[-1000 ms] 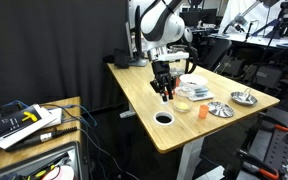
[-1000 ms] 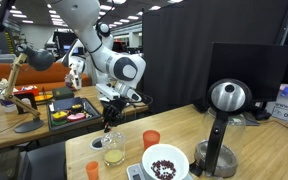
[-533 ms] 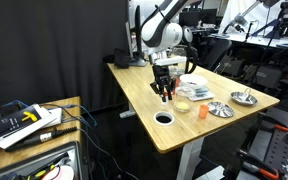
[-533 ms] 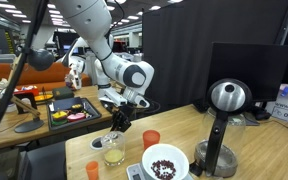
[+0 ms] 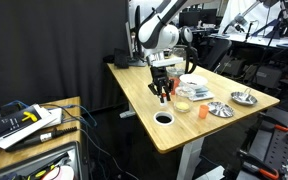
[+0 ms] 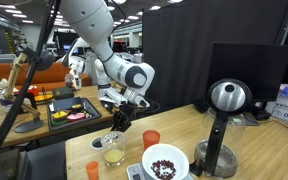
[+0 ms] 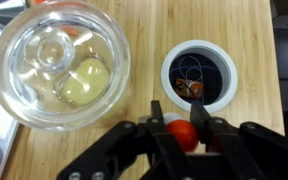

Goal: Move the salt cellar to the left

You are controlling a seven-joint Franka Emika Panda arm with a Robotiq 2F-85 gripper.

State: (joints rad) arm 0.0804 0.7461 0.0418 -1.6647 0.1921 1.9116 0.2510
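Note:
The salt cellar (image 7: 182,134) is a small red piece with a white part, seen in the wrist view between the black fingers of my gripper (image 7: 185,128). The gripper is shut on it. In both exterior views the gripper (image 5: 163,95) (image 6: 111,122) points down over the wooden table (image 5: 134,85). It sits between a glass bowl and a white-rimmed hole. The cellar itself is small but visible in one of those views.
A glass bowl (image 7: 56,60) (image 5: 183,103) holding a pale round item lies beside the gripper. A white-rimmed hole with a dark inside (image 7: 197,76) (image 5: 164,118) is near the table's front edge. An orange cup (image 5: 201,108) and metal dishes (image 5: 221,109) lie further along.
The arm has shifted slightly over the table with the salt cellar still held. Nothing else moved.

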